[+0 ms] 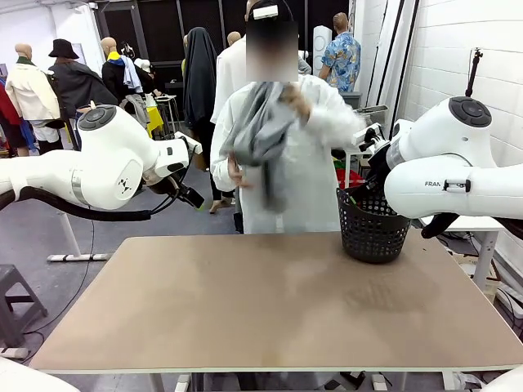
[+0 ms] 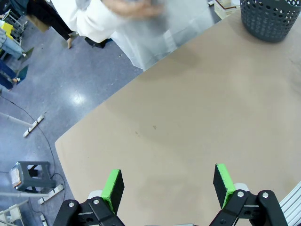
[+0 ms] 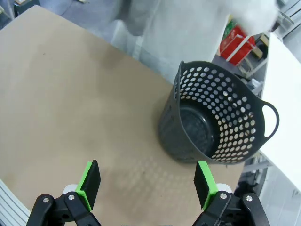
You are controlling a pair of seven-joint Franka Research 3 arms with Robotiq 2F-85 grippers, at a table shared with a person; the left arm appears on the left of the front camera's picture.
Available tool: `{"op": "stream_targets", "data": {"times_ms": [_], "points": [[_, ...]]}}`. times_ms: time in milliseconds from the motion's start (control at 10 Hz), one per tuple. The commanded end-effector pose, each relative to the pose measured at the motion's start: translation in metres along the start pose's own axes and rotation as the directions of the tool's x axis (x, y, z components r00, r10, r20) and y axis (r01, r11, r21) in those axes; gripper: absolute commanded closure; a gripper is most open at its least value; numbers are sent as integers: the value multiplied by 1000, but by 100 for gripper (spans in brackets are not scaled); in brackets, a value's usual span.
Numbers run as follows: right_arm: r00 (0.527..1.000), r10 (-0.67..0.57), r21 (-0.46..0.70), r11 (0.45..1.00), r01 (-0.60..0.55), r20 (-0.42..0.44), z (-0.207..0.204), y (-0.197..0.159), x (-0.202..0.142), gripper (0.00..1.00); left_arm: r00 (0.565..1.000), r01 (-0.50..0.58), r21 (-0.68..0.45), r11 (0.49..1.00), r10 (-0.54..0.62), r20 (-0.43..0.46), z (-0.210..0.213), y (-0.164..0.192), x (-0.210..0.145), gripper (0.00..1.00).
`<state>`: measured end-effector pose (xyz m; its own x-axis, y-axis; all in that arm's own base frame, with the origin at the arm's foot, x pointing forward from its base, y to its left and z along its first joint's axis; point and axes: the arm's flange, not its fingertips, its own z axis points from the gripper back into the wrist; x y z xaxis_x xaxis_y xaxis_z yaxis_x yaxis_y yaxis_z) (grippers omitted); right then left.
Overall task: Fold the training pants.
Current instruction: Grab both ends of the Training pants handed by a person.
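Observation:
The training pants (image 1: 261, 135) are a bunched light grey garment held up at chest height by the person in a white coat at the far side of the table. One hand (image 1: 296, 100) grips the pants near the top and the other hand (image 1: 238, 174) lower down. The pants hang above the far table edge and touch nothing else. My left gripper (image 2: 168, 170) is open above the bare tabletop with nothing between its green pads (image 2: 113, 184). My right gripper (image 3: 147, 165) is open too, hovering above the table near the basket.
A black mesh basket (image 1: 372, 224) stands at the table's far right (image 3: 216, 122) and looks empty inside. The brown tabletop (image 1: 245, 310) spreads bare in front of both arms. A white side table (image 3: 282, 94) sits beyond the basket.

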<state>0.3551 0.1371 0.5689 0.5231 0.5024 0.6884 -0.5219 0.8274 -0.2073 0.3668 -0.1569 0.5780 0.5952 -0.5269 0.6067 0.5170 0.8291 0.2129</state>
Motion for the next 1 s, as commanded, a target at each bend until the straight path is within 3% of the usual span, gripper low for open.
{"op": "stream_targets", "data": {"times_ms": [0,900], "points": [[1000,-1,1,1000,1,-4,-2,0,-1,0,1000,5,-9,1000,-5,3,0,1,0,0],[1000,-1,1,1000,1,-4,-2,0,-1,0,1000,5,-9,1000,-5,3,0,1,0,0]]}}
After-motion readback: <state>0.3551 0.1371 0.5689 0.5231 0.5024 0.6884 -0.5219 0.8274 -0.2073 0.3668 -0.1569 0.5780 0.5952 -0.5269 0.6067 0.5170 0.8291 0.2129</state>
